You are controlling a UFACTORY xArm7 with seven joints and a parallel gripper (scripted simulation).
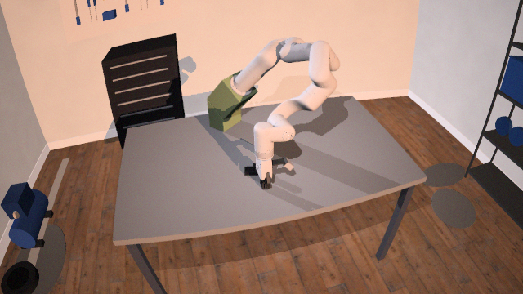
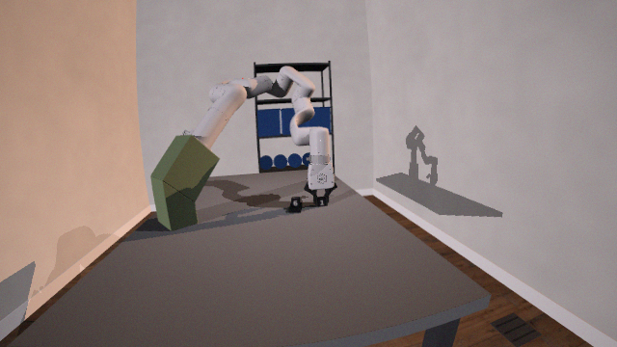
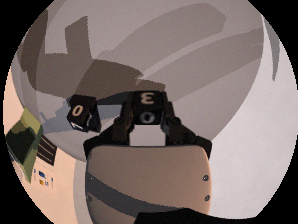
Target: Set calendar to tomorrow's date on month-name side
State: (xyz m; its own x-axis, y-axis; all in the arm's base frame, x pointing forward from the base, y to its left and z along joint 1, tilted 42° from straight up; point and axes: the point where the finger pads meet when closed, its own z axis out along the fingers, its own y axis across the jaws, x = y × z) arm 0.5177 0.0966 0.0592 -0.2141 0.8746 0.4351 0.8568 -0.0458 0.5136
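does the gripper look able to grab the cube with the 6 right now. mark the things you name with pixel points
Probably not: the gripper (image 1: pixel 265 184) (image 2: pixel 321 198) (image 3: pixel 147 99) is shut on the 3 cube (image 2: pixel 322 202) (image 3: pixel 147 98). Once freed, it likely could; the 6 cube (image 1: pixel 250 171) (image 2: pixel 295 203) (image 3: pixel 80 111) stands apart.
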